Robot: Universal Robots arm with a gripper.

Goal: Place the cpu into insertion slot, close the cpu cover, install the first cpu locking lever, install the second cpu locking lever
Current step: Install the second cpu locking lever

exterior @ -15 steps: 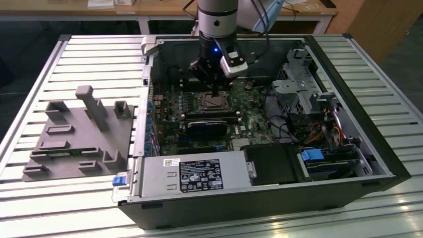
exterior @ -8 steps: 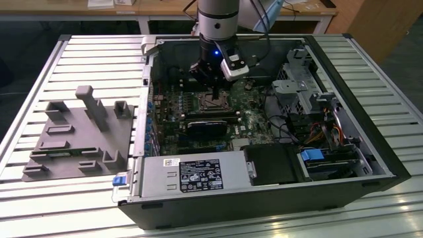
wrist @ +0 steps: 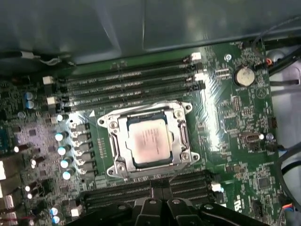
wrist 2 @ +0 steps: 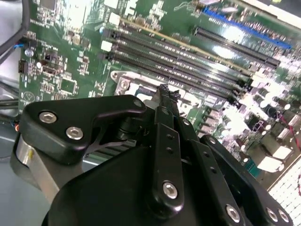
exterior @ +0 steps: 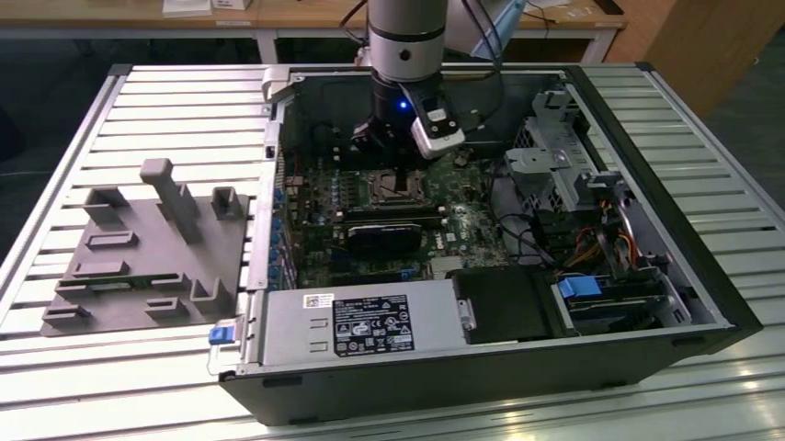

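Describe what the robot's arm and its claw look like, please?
The arm is a silver-grey tube with a black band and a small blue light below it. A white box sits beside its wrist. The gripper is black, built of flat linked bars joined by shiny silver screws, narrowing to slim fingers.

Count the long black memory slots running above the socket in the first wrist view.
4, stacked side by side in one bank, between the case wall and the socket. More slots lie on the socket's other side, partly hidden by the gripper.
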